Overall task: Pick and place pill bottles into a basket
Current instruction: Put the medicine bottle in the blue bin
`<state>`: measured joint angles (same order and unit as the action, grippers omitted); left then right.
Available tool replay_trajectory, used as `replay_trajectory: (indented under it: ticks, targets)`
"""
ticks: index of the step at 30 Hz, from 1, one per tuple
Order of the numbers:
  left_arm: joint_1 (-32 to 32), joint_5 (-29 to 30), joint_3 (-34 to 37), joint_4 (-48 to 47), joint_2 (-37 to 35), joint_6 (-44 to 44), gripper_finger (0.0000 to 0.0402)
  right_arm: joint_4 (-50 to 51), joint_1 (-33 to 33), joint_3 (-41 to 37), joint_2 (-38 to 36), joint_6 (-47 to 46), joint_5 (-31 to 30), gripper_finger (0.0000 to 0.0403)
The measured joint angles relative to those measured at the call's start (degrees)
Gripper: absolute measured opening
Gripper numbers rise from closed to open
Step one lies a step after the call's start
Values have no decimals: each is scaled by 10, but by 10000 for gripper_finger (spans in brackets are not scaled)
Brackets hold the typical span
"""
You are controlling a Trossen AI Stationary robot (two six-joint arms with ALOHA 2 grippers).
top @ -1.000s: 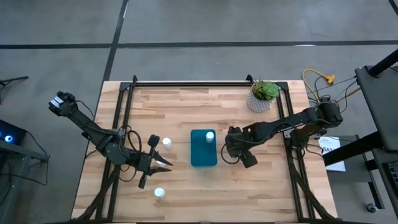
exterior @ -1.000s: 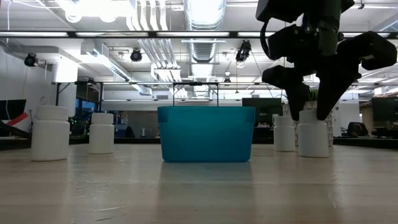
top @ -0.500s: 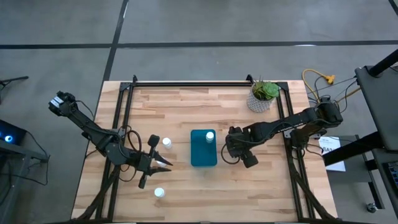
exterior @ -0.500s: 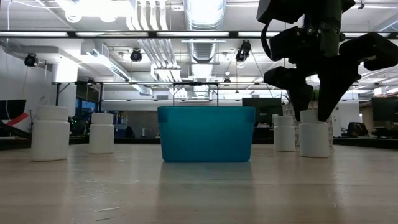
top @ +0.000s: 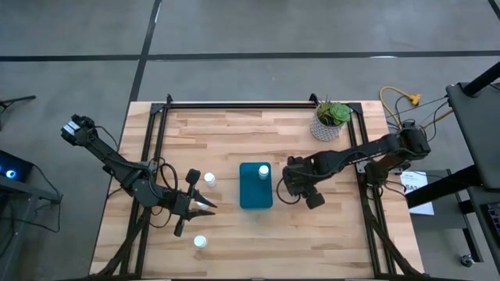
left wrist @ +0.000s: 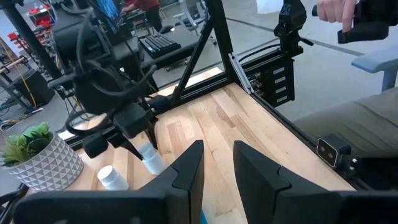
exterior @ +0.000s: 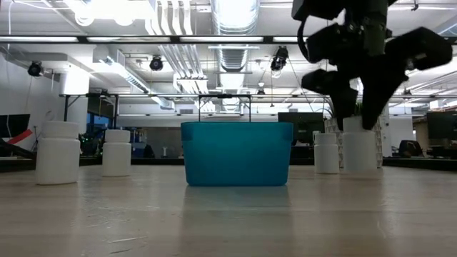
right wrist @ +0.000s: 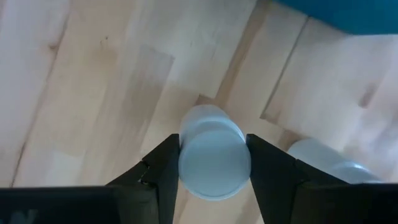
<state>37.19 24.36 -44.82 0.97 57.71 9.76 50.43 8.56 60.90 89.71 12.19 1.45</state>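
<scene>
The teal basket (top: pixel 255 186) stands mid-table with one white pill bottle (top: pixel 263 169) inside at its far right corner. Just right of it, my right gripper (exterior: pixel 359 125) points down, shut on a pill bottle (exterior: pixel 359 150). Another bottle (exterior: pixel 327 153) stands on its base close beside that one. Left of the basket, two bottles (top: pixel 208 179) (top: pixel 194 176) stand upright, and one (top: pixel 200 241) stands near the front edge. My left gripper (top: pixel 205 205) hovers partly open, touching nothing, near the two bottles. My right gripper pinches the bottle's capped top (right wrist: pixel 186 158) between its two fingers, one on each side. The fingers come from above, pointing down. The bottle hangs upright below them, its base (exterior: pixel 359 168) a little clear of the table.
A white pot with a green plant (top: pixel 330 122) stands at the far right corner. A black metal frame (top: pixel 234 104) runs along the table's far edge and sides. A person's hand (left wrist: pixel 339 12) shows beyond the table. Bare wood lies right of and in front of the basket.
My right gripper's fingers have closed in on the bottle's top and the gripper has risen a little. The bottle, which stood on the table, now hangs just clear of it, still upright.
</scene>
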Motion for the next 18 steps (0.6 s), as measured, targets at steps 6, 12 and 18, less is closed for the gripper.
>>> replay_trajectory:
  ticks: [6,12,18]
  targets:
    - [0,0,0,0,0,0,70,35,-10,67,0,13,-1,148]
    - [0,0,0,0,0,0,70,65,-26,134,0,28,-1,148]
    - [-1,0,0,0,0,0,70,107,-47,202,31,48,-1,148]
